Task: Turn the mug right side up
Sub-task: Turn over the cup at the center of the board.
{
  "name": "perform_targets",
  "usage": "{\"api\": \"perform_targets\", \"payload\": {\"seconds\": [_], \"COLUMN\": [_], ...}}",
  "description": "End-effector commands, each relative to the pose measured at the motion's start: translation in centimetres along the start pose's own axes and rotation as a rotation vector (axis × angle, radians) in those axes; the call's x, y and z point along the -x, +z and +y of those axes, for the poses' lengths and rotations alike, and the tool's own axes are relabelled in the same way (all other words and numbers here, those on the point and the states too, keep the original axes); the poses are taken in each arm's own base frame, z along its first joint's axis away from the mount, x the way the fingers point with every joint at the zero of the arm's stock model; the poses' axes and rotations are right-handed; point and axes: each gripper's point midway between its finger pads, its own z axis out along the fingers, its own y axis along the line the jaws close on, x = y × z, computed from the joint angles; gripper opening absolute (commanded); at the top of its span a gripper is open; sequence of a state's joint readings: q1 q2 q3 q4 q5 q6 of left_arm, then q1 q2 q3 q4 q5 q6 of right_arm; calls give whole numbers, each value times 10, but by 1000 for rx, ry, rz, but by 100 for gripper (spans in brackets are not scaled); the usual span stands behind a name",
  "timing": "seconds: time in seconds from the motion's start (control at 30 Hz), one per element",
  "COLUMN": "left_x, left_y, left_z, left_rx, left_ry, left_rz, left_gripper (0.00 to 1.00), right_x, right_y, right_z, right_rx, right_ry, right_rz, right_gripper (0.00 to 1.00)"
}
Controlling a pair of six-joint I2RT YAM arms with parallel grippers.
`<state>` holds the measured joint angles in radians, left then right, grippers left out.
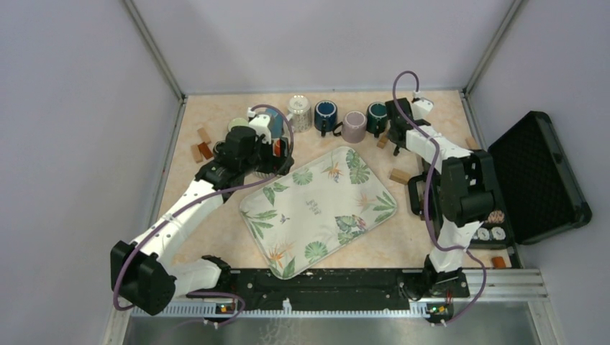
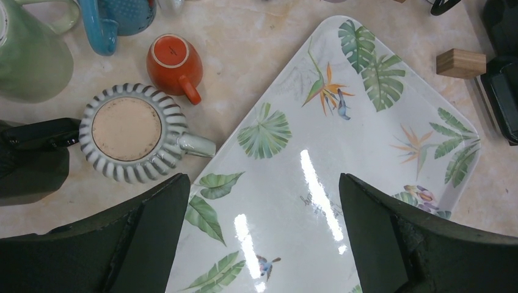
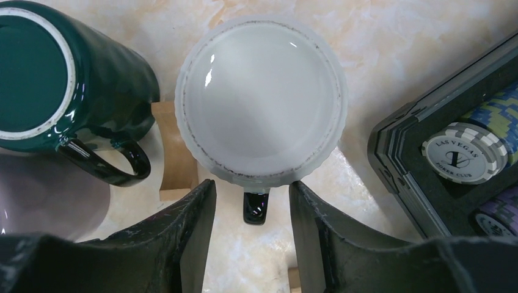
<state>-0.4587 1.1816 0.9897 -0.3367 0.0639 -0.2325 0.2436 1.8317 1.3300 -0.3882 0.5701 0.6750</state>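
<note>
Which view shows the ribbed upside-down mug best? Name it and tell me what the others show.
Left wrist view: the ribbed mug sits whole in frame, base up, handle toward the tray. In the top external view the left arm covers it; the right wrist view misses it.

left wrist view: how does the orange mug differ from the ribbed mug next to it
The orange mug is plain and glossy; the ribbed mug has dark and pale stripes. The orange mug looks smaller than the ribbed mug. The ribbed mug's handle reaches toward the tray; the orange mug's stops short. Both seem bottom up.
</note>
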Motion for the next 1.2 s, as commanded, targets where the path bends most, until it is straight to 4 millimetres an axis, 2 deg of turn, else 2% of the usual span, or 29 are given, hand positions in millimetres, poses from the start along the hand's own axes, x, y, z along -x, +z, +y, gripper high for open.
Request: {"api": "perform_targets", "payload": {"seconds": [0.0, 0.2, 0.53, 0.77, 1.17], "left_x": [11, 11, 7, 5, 2], "left_y": [-4, -4, -4, -3, -1], "left_z": [-2, -2, -1, 0, -1], "left_rx": [-10, -14, -11, -8, -12], "left_ry": [16, 16, 17, 15, 13], "left_rz": [-53, -51, -47, -40, -30], "left_gripper": [98, 98, 98, 98, 98], "right_x": [8, 5, 0, 1, 2], "right_y": [9, 12, 17, 14, 21], "right_z": [4, -3, -18, -24, -16], "right_rx": [-14, -51, -97, -90, -53], "right_ry": [65, 106, 109, 83, 70], "right_rz": [-29, -33, -24, -26, 1], "right_gripper": [47, 45, 30, 31, 32]}}
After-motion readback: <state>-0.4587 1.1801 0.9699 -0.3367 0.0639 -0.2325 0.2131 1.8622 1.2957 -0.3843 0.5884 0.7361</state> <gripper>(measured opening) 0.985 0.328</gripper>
